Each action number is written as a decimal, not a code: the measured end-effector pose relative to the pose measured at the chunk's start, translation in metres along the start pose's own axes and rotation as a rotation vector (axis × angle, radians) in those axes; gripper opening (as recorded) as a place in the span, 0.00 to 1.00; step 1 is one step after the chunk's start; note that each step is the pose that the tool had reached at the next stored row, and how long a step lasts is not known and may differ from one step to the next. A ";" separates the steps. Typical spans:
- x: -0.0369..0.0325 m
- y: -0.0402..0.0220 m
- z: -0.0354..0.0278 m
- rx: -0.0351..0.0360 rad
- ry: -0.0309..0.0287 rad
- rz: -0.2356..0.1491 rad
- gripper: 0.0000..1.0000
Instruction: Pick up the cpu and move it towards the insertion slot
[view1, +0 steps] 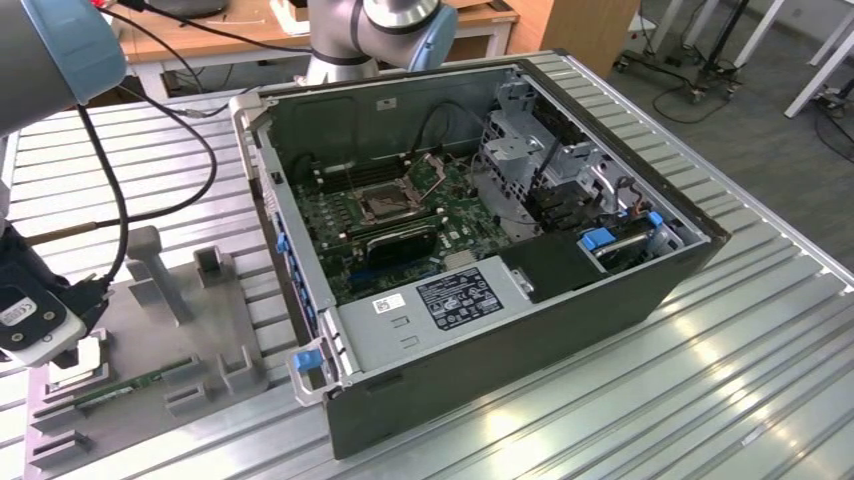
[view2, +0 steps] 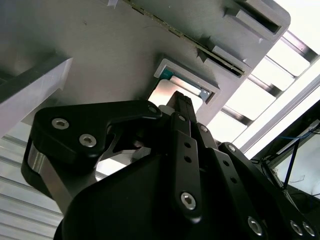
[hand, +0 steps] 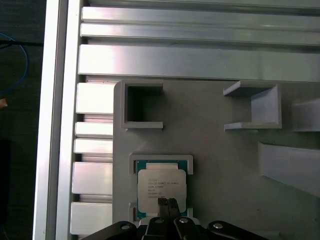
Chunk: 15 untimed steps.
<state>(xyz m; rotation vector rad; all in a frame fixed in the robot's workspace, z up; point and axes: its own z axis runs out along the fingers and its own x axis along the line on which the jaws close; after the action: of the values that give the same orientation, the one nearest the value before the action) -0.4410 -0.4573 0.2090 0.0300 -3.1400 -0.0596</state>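
The claw (hand: 168, 203) is seen in the first wrist view with its fingertips pressed together. The cpu (hand: 161, 186) is found right beneath those tips, seated flat in a pocket of the grey holder plate (hand: 215, 150). The insertion slot (view1: 383, 203) is spotted well away from the claw, on the board inside the open computer case (view1: 534, 330).

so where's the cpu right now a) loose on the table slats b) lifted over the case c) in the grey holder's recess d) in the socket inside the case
c: the cpu lies flat in the holder, with the gripper right at it.
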 end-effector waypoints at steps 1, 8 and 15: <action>0.0000 0.0000 0.0000 0.0000 0.0000 0.000 0.11; 0.0000 0.0000 0.0002 0.0000 0.0000 0.000 0.35; 0.0000 0.0000 0.0003 0.0000 0.0000 0.000 0.59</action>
<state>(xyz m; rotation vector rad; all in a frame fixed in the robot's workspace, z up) -0.4410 -0.4573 0.2087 0.0300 -3.1400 -0.0596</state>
